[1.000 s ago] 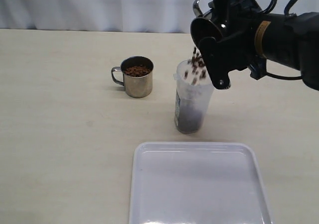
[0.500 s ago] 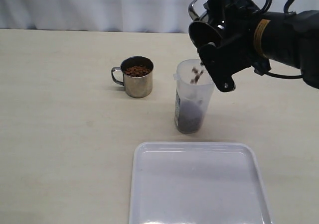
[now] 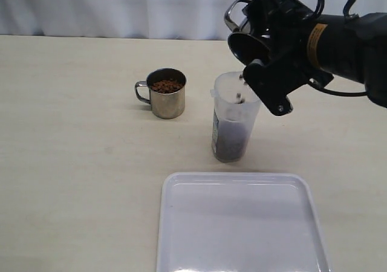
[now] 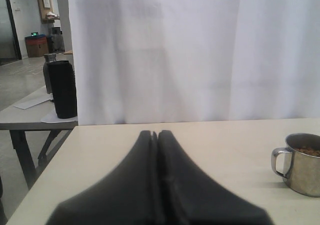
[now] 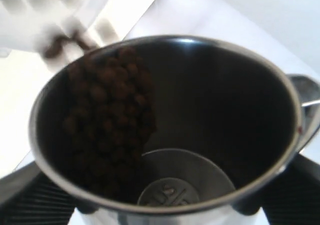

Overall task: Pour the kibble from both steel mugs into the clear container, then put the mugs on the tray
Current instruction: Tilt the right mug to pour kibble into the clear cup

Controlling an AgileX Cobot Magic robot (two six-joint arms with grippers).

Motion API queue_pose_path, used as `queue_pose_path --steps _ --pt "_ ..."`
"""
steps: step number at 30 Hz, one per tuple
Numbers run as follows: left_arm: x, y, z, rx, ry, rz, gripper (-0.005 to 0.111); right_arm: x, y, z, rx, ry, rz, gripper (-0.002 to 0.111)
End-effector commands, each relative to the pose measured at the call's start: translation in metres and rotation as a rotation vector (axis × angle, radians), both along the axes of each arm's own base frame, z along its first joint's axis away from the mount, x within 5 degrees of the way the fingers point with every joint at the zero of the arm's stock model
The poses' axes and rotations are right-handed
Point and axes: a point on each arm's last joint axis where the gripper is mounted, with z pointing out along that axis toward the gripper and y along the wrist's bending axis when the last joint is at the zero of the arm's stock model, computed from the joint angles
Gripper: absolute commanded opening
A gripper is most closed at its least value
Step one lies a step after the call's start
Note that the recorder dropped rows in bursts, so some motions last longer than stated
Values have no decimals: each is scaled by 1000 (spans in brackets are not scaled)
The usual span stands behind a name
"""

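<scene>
Two mugs in play; my right gripper (image 3: 260,48) clamps tilted mug (image 3: 240,41) above clear container (image 3: 231,130), kibble (image 5: 107,120) at its lip; full mug (image 3: 167,97) stands left; left gripper (image 4: 157,134) pressed together.

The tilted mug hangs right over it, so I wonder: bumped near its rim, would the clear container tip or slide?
Probably tips: the clear container is tall and narrow. The kibble filling its lower part likely steadies it somewhat. Its plastic looks light, so low pushes may slide it.
</scene>
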Motion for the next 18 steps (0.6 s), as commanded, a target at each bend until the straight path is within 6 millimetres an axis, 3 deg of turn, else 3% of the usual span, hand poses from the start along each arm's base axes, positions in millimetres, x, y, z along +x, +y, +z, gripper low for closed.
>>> queue_pose_path --steps 1,15,18 --pt "0 0 0 -4 -14 4 0 0 2 4 -32 -27 28 5" --pt "0 0 0 -4 -14 4 0 0 2 4 -107 -58 64 5" --pt "0 0 0 -4 -14 4 0 -7 11 4 -125 -73 95 5"
